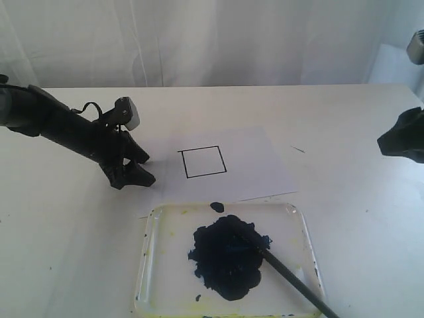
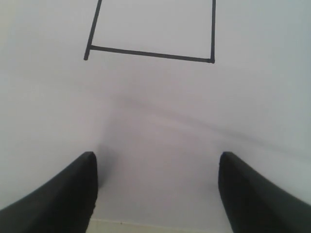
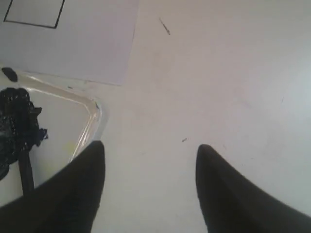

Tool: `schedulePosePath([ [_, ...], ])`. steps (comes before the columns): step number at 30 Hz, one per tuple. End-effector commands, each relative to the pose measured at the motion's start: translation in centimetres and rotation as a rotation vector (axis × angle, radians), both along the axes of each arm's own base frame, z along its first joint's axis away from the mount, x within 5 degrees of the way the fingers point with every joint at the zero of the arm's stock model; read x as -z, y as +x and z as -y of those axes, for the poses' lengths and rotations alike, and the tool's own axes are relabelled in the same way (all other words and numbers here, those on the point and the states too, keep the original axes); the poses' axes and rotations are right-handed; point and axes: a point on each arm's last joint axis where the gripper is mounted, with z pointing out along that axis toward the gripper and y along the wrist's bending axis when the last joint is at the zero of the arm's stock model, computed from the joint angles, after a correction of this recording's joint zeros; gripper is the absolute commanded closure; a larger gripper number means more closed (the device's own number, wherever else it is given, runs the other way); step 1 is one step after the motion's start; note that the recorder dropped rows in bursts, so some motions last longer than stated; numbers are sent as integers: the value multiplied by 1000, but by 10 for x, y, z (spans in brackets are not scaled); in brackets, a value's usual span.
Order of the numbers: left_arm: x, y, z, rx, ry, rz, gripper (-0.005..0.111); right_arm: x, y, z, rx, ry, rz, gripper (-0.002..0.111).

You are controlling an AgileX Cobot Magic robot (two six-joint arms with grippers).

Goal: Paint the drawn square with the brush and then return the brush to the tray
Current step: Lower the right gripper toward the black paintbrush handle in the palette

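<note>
The drawn square is a thin black outline with a white inside, on a white paper sheet; its near edge shows in the left wrist view. The brush lies in the clear tray, its tip in the dark paint blob, handle running off the tray's front right corner. My left gripper rests low just left of the paper, open and empty. My right gripper hangs open and empty over bare table right of the tray; the brush handle shows there.
A small paint drop sits on the tray's far rim. A tiny dark mark lies on the table right of the paper. A white curtain backs the table.
</note>
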Motion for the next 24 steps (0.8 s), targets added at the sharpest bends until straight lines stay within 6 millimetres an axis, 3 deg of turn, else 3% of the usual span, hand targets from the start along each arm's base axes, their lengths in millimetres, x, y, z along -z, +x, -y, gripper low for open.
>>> schedulePosePath([
  [1,13,-3,0,16,12,-40,34,5,-8,-25,-202,-39,-75,55],
  [4,13,-3,0,16,12,-40,34,14,-9,-41,-277,-35,-146,55],
  [9,13,-3,0,17,13,-40,34,41,-20,-62,-404,-39,-457,49],
  [15,13,-3,0,17,13,-40,34,67,-33,-54,-258,-86,-601,49],
  [24,13,-3,0,18,12,-41,34,97,-52,-64,-291,-92,-641,49],
])
